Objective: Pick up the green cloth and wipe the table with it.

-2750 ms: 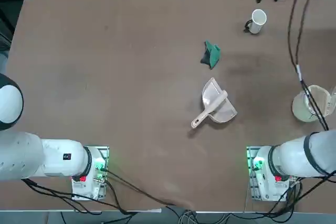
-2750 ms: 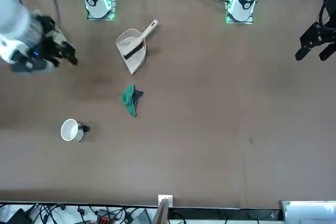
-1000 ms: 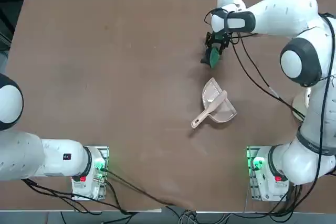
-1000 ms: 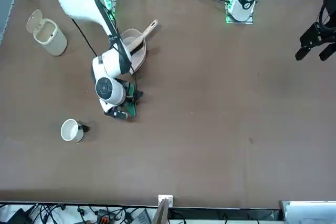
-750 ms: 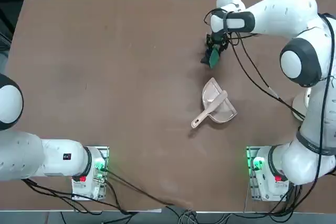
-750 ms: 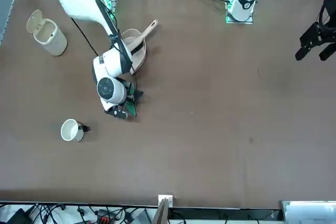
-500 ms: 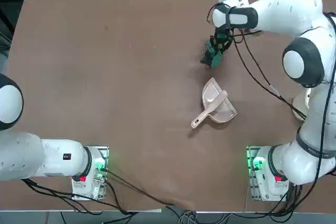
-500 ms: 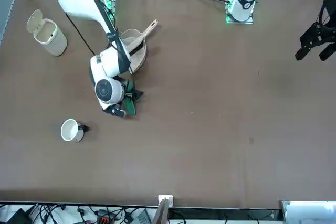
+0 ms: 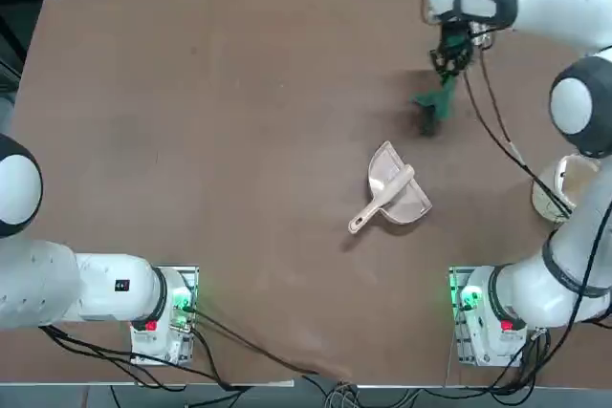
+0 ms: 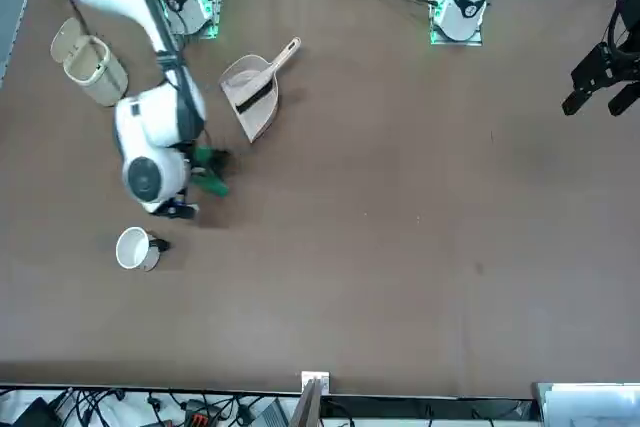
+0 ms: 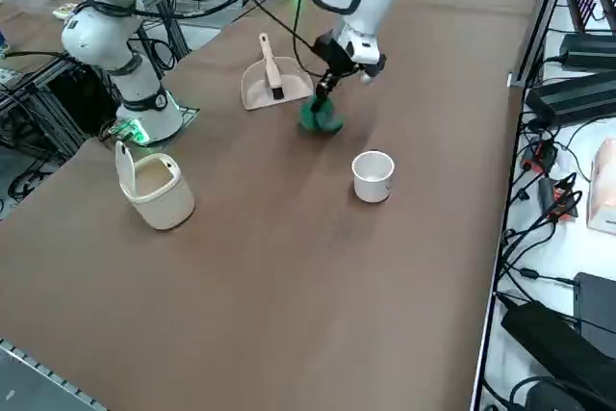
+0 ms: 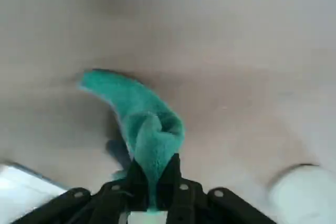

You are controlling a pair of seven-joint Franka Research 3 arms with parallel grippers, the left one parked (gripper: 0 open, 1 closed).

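Observation:
My right gripper (image 9: 447, 66) is shut on the top of the green cloth (image 9: 435, 102), over the far right part of the brown table (image 9: 191, 140). The cloth hangs from the fingers, and its lower end lies bunched on the tabletop (image 11: 320, 120). In the wrist view the cloth (image 12: 149, 124) is pinched between the two fingers, gripper (image 12: 152, 177), and trails away over the table. The front view shows the cloth (image 10: 210, 175) beside the gripper's white wrist.
A beige dustpan (image 9: 394, 188) lies nearer the arms' bases than the cloth. A white mug (image 10: 135, 248) stands close beyond the gripper. A beige lidded bin (image 10: 90, 67) stands at the right edge. A black cable hangs along the arm.
The gripper came in from the right, shut on the cloth and has pulled it to the robot's right across the table. Dustpan, mug and bin have not moved.

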